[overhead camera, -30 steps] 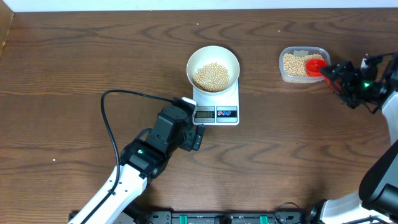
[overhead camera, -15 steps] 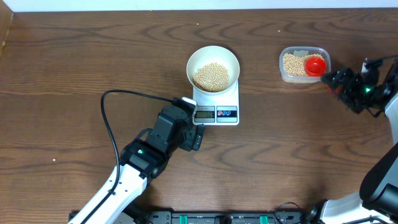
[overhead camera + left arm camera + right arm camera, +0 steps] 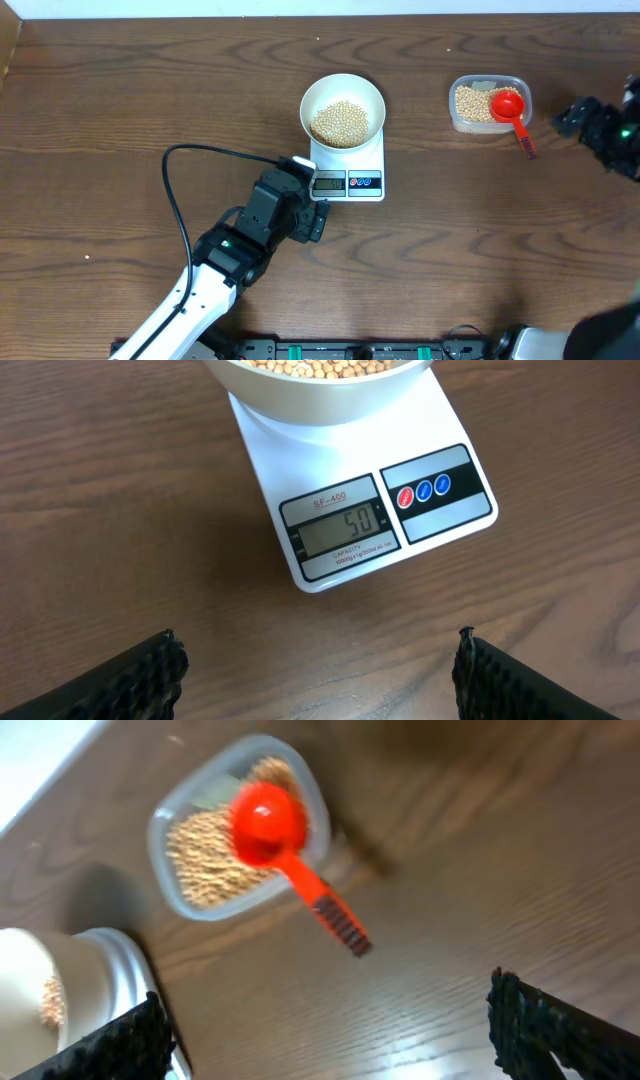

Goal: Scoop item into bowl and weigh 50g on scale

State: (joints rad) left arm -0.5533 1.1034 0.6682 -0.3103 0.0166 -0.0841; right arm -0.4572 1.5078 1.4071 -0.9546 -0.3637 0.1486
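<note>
L wrist view, scale (image 3: pixel 350 510) reads 50

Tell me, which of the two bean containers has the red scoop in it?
The clear plastic tub on the right: the red scoop lies in it, handle poking over its rim. The white bowl on the scale holds only beans.

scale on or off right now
On: the display on the scale reads 50 in the left wrist view, with the bowl of beans sitting on it.
</note>
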